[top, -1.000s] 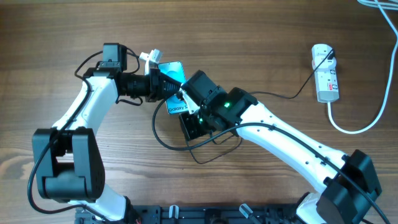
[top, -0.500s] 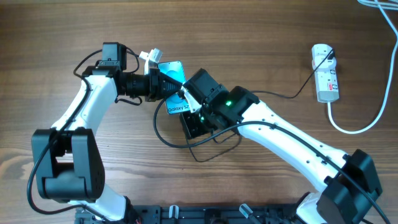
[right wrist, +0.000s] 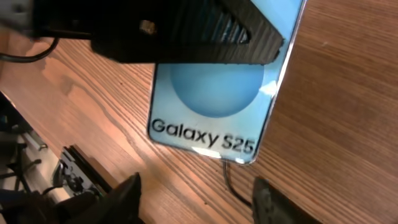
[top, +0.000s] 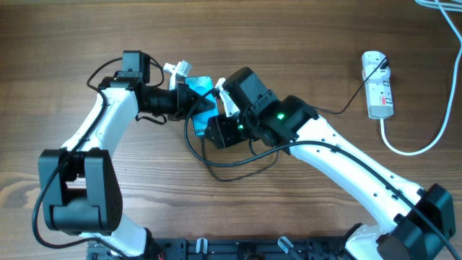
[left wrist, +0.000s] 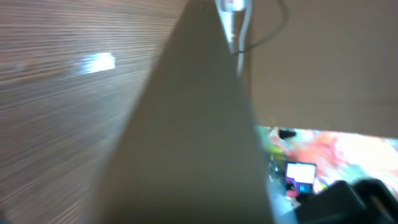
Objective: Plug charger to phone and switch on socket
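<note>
The phone (top: 202, 88) shows as a teal patch at centre left, with my left gripper (top: 193, 101) shut across it. In the right wrist view the phone (right wrist: 214, 106) is held screen up above the wood, and a black ribbed finger (right wrist: 186, 31) of the left gripper crosses its upper part. The charger (right wrist: 229, 180), a thin black cable, meets the phone's near end. My right gripper (right wrist: 196, 199) stands open just short of that end, holding nothing. The cable (top: 238, 162) loops under my right arm. The socket (top: 378, 85) lies far right. The left wrist view is blurred.
A thicker white cable (top: 433, 137) curves from the socket toward the table's right edge. My right arm spans the table from the lower right corner to the centre. The black rail of the arms' base runs along the front edge.
My right gripper has opened and let go of the charger. Its wrist has shifted up and slightly toward the back of the table. The left arm has hardly moved.
</note>
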You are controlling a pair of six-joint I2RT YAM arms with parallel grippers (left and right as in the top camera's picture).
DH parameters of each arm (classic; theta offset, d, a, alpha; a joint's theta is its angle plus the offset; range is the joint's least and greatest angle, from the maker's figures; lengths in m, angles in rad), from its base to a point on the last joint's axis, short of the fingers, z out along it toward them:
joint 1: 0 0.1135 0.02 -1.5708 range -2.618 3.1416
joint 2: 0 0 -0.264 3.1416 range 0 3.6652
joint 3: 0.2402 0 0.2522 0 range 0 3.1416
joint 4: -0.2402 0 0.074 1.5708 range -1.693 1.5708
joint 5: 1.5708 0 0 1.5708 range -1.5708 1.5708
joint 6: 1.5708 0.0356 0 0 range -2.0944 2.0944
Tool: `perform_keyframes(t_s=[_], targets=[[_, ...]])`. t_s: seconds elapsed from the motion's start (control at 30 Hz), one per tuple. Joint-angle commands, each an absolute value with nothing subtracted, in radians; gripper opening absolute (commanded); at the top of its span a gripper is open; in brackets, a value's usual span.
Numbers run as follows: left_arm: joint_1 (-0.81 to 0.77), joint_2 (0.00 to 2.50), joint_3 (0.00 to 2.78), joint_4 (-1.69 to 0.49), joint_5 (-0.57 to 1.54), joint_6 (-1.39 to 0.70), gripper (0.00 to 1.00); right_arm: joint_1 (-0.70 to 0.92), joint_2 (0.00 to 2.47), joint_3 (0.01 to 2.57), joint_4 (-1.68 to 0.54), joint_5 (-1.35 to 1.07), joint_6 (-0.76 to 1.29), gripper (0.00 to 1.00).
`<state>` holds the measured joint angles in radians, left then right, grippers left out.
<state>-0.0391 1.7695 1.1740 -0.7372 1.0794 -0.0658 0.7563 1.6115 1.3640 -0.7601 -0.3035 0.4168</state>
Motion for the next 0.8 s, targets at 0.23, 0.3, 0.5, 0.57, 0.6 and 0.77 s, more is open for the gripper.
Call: perform_keyframes(t_s=[0.23,0.3,0.5,0.57,0.6,0.77], targets=[[0.121,1.747,1.172,-0.79,0.616,-0.334,0.04,0.797,1.707,1.382,-0.678,-0.284,0.4,0.79],[0.148,1.747,1.172,-0.812,0.588,-0.334,0.04,0.833,1.78,1.382,-0.638,-0.282,0.4,0.79],[0.155,1.747,1.171,-0.828,0.581,-0.329,0.04,0.914,1.988,1.382,-0.512,0.011,0.403,0.68],[0.155,1.747,1.171,-0.828,0.581,-0.329,0.04,0.915,2.042,1.382,-0.482,0.072,0.403,0.61],[0.155,1.747,1.171,-0.828,0.581,-0.329,0.04,0.915,2.072,1.382,-0.473,0.076,0.403,0.58],[0.155,1.747,1.171,-0.828,0.581,-0.329,0.04,0.913,2.11,1.382,-0.626,0.044,0.443,0.31]])
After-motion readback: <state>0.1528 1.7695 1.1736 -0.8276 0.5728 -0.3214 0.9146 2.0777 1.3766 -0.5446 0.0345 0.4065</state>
